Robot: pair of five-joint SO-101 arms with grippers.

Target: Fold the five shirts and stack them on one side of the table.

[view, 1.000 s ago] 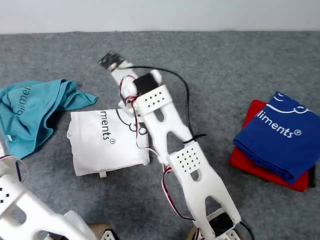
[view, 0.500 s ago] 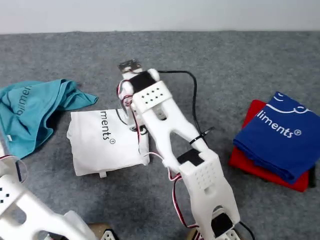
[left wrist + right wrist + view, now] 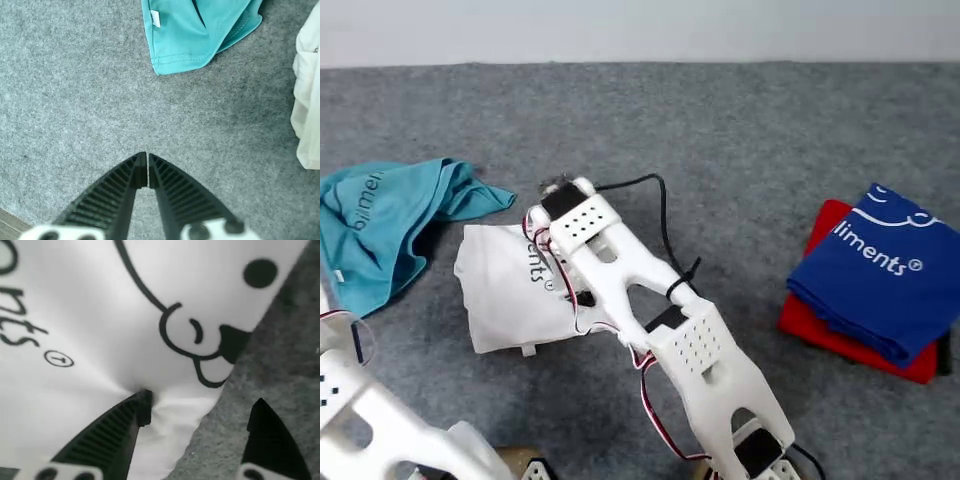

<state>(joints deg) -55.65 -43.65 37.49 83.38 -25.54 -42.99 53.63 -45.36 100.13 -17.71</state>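
Currently: blue shirt [image 3: 880,265] folded atop red shirt [image 3: 817,325], well apart from right gripper [image 3: 202,407]. White shirt [image 3: 100,315], folded, under that gripper's spread jaws, awaiting stacking. Teal shirt [image 3: 200,30], crumpled, ahead of left gripper [image 3: 148,165], jaws pressed together, empty; folding apparently outstanding.

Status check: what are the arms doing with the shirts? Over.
Right gripper open, straddling edge of white shirt. Left gripper shut above grey table. Nothing in the way.
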